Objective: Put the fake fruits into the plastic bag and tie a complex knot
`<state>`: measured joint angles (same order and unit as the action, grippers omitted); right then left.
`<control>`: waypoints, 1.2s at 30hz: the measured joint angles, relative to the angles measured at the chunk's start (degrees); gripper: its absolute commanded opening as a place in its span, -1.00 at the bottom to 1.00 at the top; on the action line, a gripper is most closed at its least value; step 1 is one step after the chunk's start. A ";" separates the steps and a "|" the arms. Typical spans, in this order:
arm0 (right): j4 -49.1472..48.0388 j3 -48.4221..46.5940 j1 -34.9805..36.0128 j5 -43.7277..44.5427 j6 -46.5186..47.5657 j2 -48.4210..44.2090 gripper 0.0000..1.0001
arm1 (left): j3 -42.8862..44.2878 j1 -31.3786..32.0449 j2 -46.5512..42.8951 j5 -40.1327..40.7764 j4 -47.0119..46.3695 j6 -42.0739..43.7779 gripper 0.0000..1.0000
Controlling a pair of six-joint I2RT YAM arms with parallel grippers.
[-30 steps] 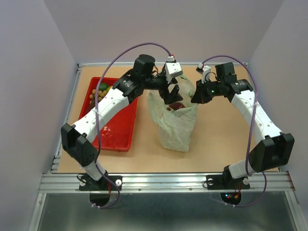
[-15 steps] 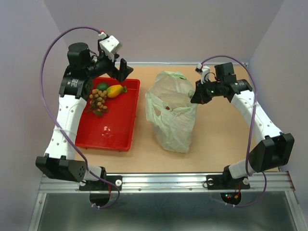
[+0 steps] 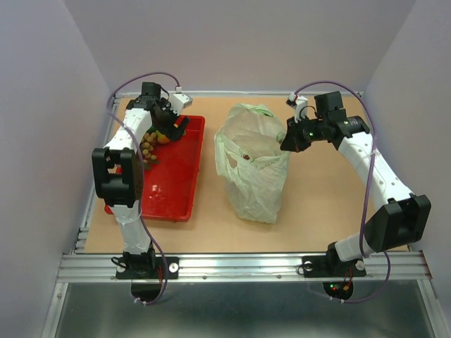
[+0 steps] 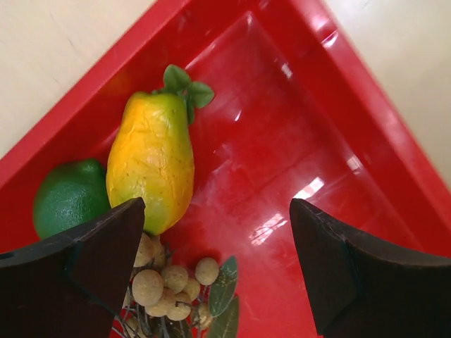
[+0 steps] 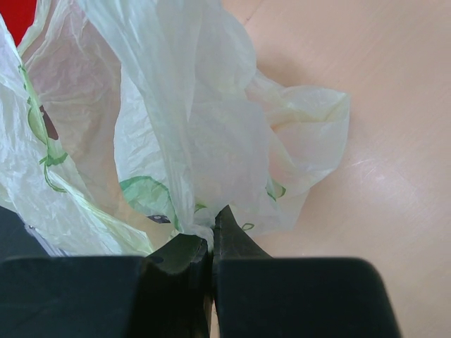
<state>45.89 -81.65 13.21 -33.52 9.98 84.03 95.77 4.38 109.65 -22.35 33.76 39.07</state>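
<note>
A second ago the left arm was over the bag (image 3: 254,179), with its tool at the bag's open top. Now it has swung back to the red tray (image 3: 176,201) and dipped low into the far corner. The left tool (image 4: 215,239) is spread wide above the tray floor and grips nothing yet. I think this means one fruit has just gone in and the arm has come back for the next one.

Three fruits wait in that corner. There is a yellow-orange fruit (image 4: 150,158) with little green leaves on top. A green round fruit (image 4: 69,198) sits right beside it, against the tray wall. A brown bunch (image 4: 169,278) of little balls lies just next to both. The yellow-orange one is nearest the gap between the fingers, so it looks like the next pick.

The right tool (image 5: 213,229) is pressed together on a fold of the bag's rim, and it has not moved. It holds that side up, so the mouth stays open.

The bag stands in the middle of the worktop (image 3: 317,211), just right of the tray. It is thin, crinkly, pale green and see-through, with small printed marks. A small dark spot (image 3: 246,156) shows inside near the top. It may be a fruit, but it is too small to tell. The handles hang loose, so there is no knot yet.
</note>
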 measured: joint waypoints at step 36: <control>1.75 0.00 0.00 1.25 2.27 0.96 -0.99 | 6.47 0.07 13.42 7.37 -1.18 4.02 0.65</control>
<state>47.64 -81.65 13.21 -32.27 12.25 84.99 102.24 4.45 123.07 -14.98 32.58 43.09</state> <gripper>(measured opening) 0.012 0.777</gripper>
